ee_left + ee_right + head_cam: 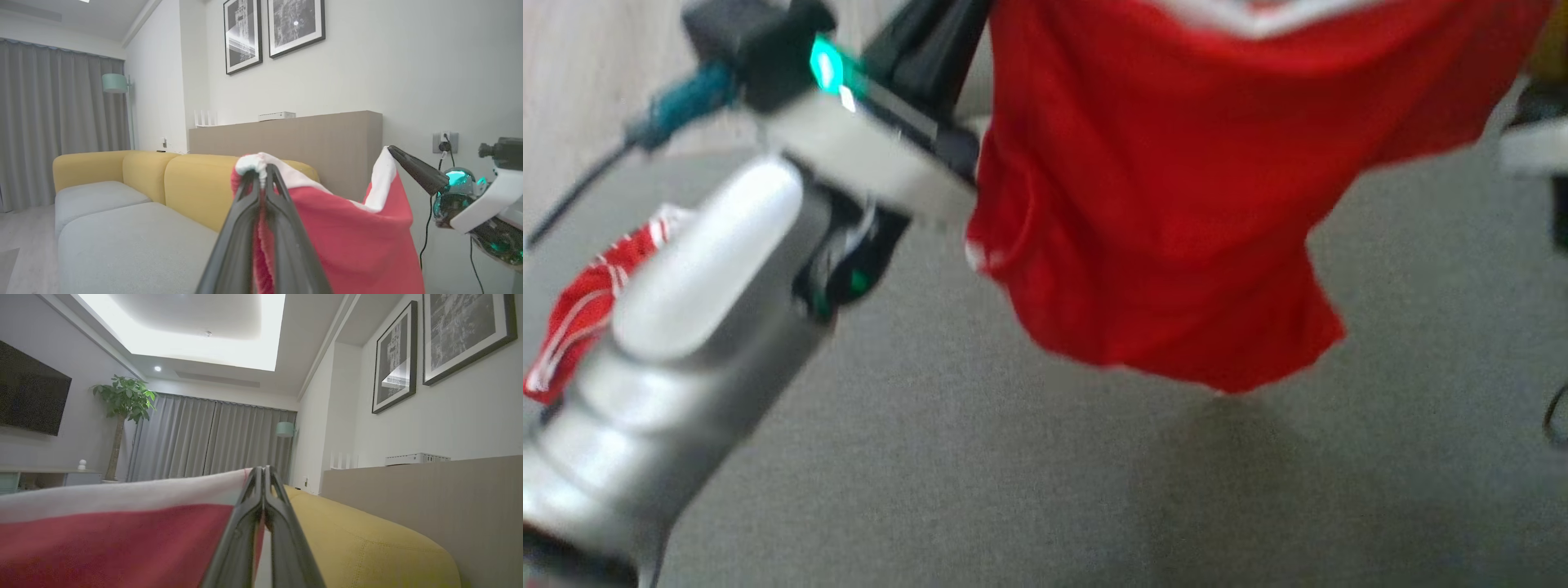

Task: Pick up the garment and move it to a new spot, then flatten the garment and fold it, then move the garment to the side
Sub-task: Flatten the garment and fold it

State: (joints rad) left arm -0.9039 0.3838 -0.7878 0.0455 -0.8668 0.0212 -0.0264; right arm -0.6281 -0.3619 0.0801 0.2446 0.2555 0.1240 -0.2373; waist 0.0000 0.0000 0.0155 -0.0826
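Left gripper (264, 173): fingers pinched tight on a bunched white-trimmed corner of the garment (1168, 204), with red cloth squeezed into the gap between them. Right gripper (263, 473): fingers pressed flat together on the white band at the other end of that edge.

The garment is red and hangs in the air between the two. Its lower hem is clear of the grey surface (1013, 506), with a shadow under it.

- **Head view:** blurred. It gives the hem, the pale left forearm (686, 327) and a second red-and-white cloth (580, 318) lying at the left of the grey surface.
- **Left wrist view:** gives the span. Both pinch points are visible, with white trim sagging between them and a yellow sofa (122, 171) behind.
- **Right wrist view:** adds the room, with a TV (28, 392), a potted plant (122, 400) and curtains (212, 437).
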